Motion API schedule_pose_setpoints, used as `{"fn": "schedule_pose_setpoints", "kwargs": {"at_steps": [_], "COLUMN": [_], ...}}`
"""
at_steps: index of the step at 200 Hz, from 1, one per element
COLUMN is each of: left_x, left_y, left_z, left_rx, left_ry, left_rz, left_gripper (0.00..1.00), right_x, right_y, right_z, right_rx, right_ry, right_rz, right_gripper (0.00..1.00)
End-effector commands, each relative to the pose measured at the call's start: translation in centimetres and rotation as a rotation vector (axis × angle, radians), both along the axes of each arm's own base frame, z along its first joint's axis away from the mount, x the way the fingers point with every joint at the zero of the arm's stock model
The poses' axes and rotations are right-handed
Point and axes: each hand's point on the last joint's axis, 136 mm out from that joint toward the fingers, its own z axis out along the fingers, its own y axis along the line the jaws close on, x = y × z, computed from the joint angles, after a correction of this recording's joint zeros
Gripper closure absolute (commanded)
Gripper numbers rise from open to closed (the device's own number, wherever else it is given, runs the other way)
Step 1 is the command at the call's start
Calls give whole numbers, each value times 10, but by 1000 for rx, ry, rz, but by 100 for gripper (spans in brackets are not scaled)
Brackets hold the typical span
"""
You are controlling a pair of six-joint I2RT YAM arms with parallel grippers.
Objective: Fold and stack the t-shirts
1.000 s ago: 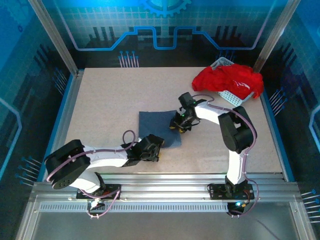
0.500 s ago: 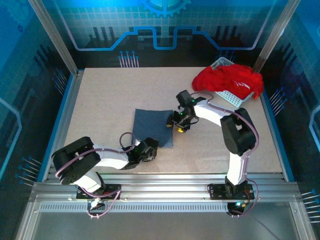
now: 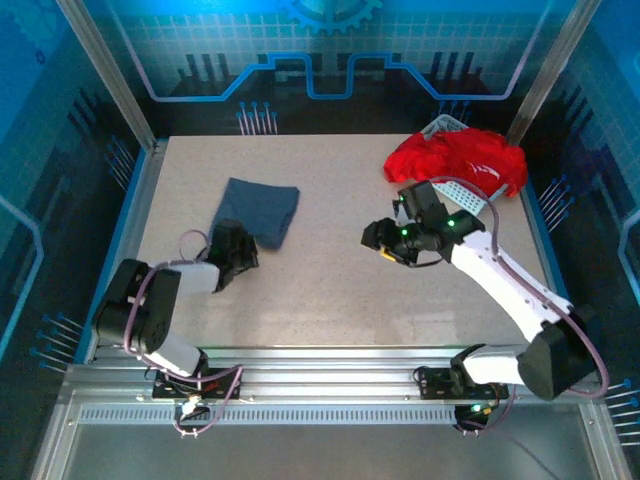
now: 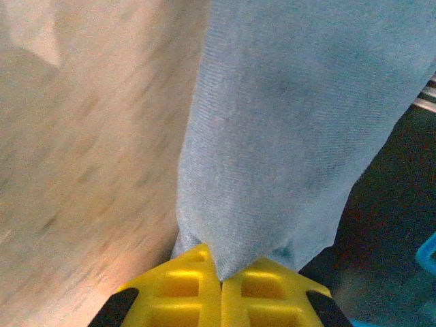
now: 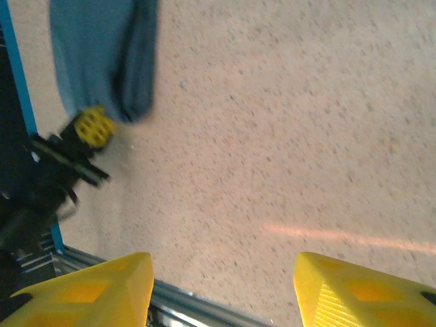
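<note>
**Left hand [image 4: 221, 276] clamped on the slate-blue t-shirt [image 3: 260, 208]; right hand [image 3: 380, 240] open and empty.**

The slate-blue t-shirt lies as a compact fold at the left side of the bench [image 3: 330, 295], its near edge pinched between the closed left fingers. The red t-shirts [image 3: 458, 160] are heaped over the white basket [image 3: 455, 192] at the far right, well apart from it. To set the fold down well, hold the pinched edge low, avoid dragging the layers, and release only once the cloth rests flat and square. The right hand, jaws apart over bare bench, appears free to fetch a red shirt. No brand or label is readable, and the white marks on the red cloth are too small to read.
</note>
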Motion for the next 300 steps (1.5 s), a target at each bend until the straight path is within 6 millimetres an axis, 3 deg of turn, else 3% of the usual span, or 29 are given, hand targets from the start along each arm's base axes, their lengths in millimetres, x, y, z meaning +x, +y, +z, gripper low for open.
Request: {"fn": "schedule_pose_setpoints", "kwargs": {"at_steps": [1,54,79,94,112,127,144,165,219,268,282,300], "left_x": [43,135,158,167,176,174,168,168,206,204,204,204], "left_y": [19,101,121,120,108,94,80,72,70,58,58,58], "left_z": [9,5,7,11,28,56,87,97,61,31,42,86], "left_rx": [-20,10,39,42,6,0,35,50,44,0,13,76], "left_ry": [-54,-89,-80,-94,-163,-210,-228,-222,-181,-140,-168,-246], "left_rz": [-85,-66,-118,-156,-191,-215,-250,-272,-342,-370,-374,-394], "left_gripper": [100,100,100,96,68,57,56,59,68,69,66,57], "right_x": [-25,-43,-42,-39,-32,-27,-22,-17,-17,-20,-16,-9], "right_y": [-14,-30,-32,-31,-27,-24,-21,-17,-15,-17,-13,-11], "right_z": [-7,-5,-4,-3,-1,3,5,5,2,5,12,29], "right_rx": [-26,-35,-38,-35,-30,-28,-25,-18,-17,-5,14,29], "right_ry": [47,53,52,43,30,15,6,7,15,-4,-40,-123], "right_rz": [-39,-97,-121,-124,-114,-103,-97,-93,-100,-102,-83,-58], "right_gripper": [42,42,42,41,41,41,41,41,42,42,41,38]}}
